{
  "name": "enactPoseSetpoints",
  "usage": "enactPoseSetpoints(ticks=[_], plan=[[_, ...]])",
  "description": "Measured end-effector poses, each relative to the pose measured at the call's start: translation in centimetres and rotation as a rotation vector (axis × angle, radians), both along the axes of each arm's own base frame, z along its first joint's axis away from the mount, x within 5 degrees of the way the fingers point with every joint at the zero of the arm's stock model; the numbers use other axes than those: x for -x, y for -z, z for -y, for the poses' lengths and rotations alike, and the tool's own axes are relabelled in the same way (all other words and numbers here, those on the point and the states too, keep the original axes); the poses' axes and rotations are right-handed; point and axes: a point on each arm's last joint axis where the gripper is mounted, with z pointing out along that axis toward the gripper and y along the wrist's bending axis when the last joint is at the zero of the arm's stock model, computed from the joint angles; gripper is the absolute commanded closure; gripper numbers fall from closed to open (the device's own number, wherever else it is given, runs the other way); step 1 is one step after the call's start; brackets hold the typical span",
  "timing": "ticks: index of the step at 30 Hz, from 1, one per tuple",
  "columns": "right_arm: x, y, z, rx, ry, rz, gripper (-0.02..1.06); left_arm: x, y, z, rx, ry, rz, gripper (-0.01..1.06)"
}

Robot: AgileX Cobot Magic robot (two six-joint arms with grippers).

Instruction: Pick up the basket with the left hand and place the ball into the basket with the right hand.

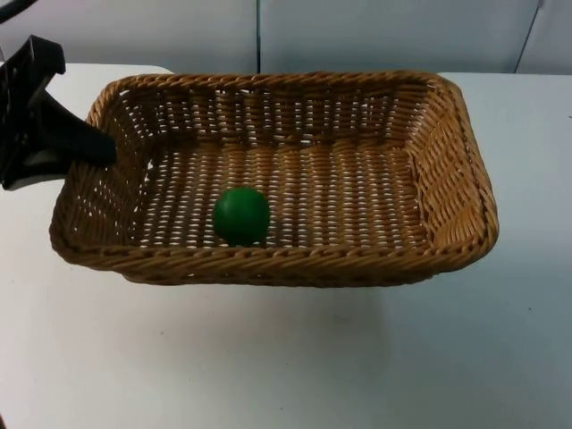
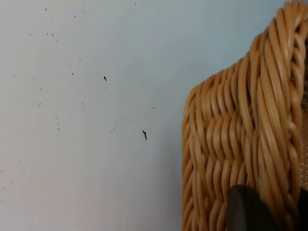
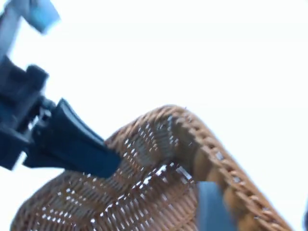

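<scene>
green ball (image 1: 241,215) in basket (image 1: 451,179), left gripper (image 1: 98,147) gripping rim.

I see the white table top (image 1: 286,357) running back to a grey partition wall (image 1: 384,36) along its far edge. The wall is made of panels, with a dark vertical seam (image 1: 258,36) and a slanted one near the far right corner. Small dark specks (image 2: 144,135) dot the table surface.

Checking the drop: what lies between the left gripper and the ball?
In the top view, basket rim and bare woven floor lie between left gripper and ball.
</scene>
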Motion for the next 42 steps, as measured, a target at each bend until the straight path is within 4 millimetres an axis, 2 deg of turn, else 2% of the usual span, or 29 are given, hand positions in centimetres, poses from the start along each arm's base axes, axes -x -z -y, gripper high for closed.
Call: enactPoseSetpoints(ticks=[2,3,7,8,11,13,16,20,27,31,39,42], plan=[[0.6,-2.0,0.8,0.023,0.018,0.024,1.04,0.0,0.0,0.0,-0.007,0.007,0.006,1.05],[0.6,-2.0,0.8,0.023,0.018,0.024,1.05,0.0,0.0,0.0,-0.007,0.007,0.006,1.05],[2.3,-6.5,2.9,0.024,0.098,0.098,1.05,0.1,0.1,0.0,-0.038,0.038,0.032,1.05],[2.3,-6.5,2.9,0.024,0.098,0.098,1.05,0.1,0.1,0.0,-0.038,0.038,0.032,1.05],[4.7,-10.6,4.9,-0.027,0.126,0.17,1.05,0.0,0.3,-0.2,-0.072,0.034,0.035,1.05],[5.4,-11.3,5.3,-0.04,0.13,0.178,1.05,0.0,0.4,-0.3,-0.087,0.023,0.034,1.05],[7.4,-13.5,6.7,-0.071,0.138,0.198,1.05,-0.3,0.8,-0.9,-0.153,-0.031,0.027,1.05],[8.5,-14.2,7.4,-0.062,0.14,0.17,1.05,-1.2,0.7,-1.5,-0.206,-0.065,0.039,1.05],[9.1,-13.6,7.7,-0.022,0.146,0.09,1.05,-3.3,1.1,-1.7,-0.209,-0.07,-0.011,1.05],[9.2,-13.5,7.9,-0.01,0.15,0.068,1.05,-4.3,2.6,-1.9,-0.235,-0.04,-0.084,1.05],[9.3,-13.6,7.9,-0.011,0.154,0.063,1.05,-4.3,4.7,-1.8,-0.237,0.002,-0.159,1.04],[9.3,-13.6,7.9,-0.013,0.156,0.062,1.05,-4.2,4.9,-1.8,-0.233,0.009,-0.167,0.87]])
